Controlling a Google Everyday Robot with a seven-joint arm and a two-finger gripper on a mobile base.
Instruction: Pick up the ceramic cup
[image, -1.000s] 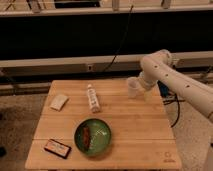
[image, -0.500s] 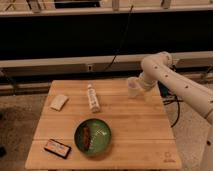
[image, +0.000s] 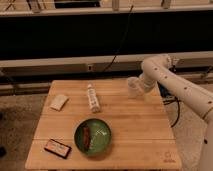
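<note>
Entry: 1 arm, 1 end effector (image: 141, 86). It hangs over the far right part of the wooden surface (image: 137, 131), at the end of my forearm, which reaches in from the right and bends down at the wrist.

Ceramic cup (image: 132, 86): pale, upright, rim up, near the far right corner of the surface. Its long axis is vertical. It lies just beside my end effector, on the side toward the camera's left and lower down. The 2 outlines meet with no gap I can make out. I cannot tell whether this is mere contact or a hold. I also cannot tell whether the end effector is released or clenched, because the cup and my wrist cover that part. Nor can I tell whether the cup's base rests on the surface or sits just off it.

Other items, all well apart from the cup:
- white tube (image: 92, 97), lying near the middle
- green bowl (image: 93, 136), near edge, something brown inside
- pale packet (image: 59, 102), left side
- dark packet (image: 57, 148), near left corner

Judgement: I cannot tell whether the approach is still under way or already done. The cup stands side-on to me with its axis vertical, so the job calls for a horizontal squeeze across its wall, then a straight lift. Risk: the cup is near the surface's edge, so a sideways nudge could tip it or push it off.
</note>
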